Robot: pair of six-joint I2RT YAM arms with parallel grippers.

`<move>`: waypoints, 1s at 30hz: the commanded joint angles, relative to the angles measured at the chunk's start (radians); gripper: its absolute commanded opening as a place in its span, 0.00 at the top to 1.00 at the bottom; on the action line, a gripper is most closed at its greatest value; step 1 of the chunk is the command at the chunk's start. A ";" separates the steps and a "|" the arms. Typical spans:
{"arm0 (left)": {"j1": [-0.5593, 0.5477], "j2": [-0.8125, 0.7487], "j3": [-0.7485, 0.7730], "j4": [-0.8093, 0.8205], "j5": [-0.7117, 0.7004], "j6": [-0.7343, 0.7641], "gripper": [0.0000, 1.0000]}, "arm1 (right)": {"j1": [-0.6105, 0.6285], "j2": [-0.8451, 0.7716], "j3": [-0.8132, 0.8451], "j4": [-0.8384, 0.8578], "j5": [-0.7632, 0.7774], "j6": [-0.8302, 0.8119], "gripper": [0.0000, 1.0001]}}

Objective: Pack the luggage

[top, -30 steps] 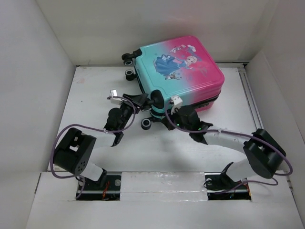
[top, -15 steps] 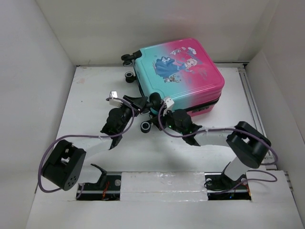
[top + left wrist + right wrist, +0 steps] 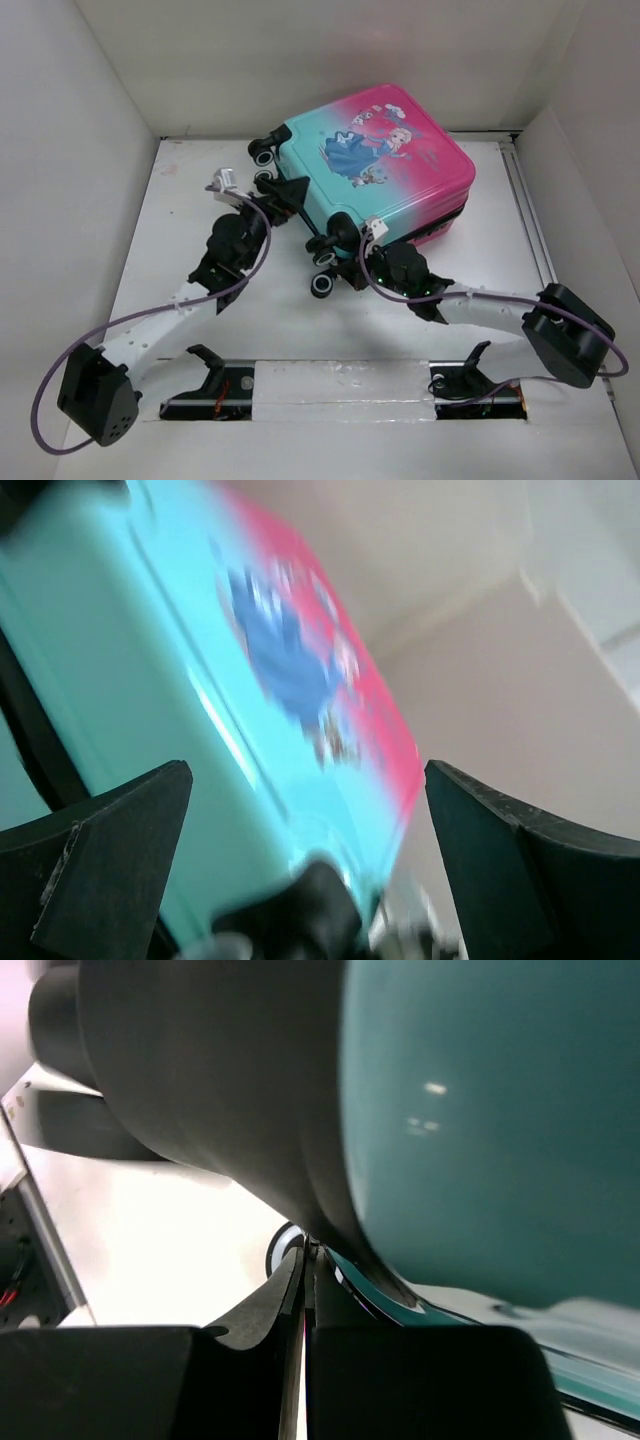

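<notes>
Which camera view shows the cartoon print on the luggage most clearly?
The top external view: the print on the luggage is whole and sharp. The left wrist view blurs it; the right wrist view shows none of it.

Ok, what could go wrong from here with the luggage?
The left hand is open beside the luggage, so nothing steadies that side; it may swivel if pushed. The shut right hand sits tight against the near edge by a wheel; its fingers could snag there.
</notes>
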 commanded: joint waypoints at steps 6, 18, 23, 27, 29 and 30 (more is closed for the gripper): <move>0.471 0.218 0.140 0.015 0.254 -0.068 0.00 | -0.080 -0.165 -0.028 -0.060 -0.190 0.035 1.00; 0.607 0.637 0.122 0.622 0.589 -0.422 0.00 | -0.321 -0.274 -0.010 -0.233 -0.405 -0.026 1.00; 0.598 0.720 0.131 0.790 0.599 -0.475 0.00 | -0.333 -0.284 -0.028 -0.242 -0.425 -0.036 1.00; 0.598 0.741 0.143 0.838 0.589 -0.475 0.00 | -0.344 -0.284 -0.039 -0.251 -0.425 -0.036 1.00; 0.598 0.755 0.157 0.847 0.599 -0.475 0.00 | -0.344 -0.273 -0.039 -0.251 -0.425 -0.036 1.00; 0.598 0.766 0.175 0.847 0.599 -0.475 0.00 | -0.344 -0.264 -0.039 -0.251 -0.436 -0.036 1.00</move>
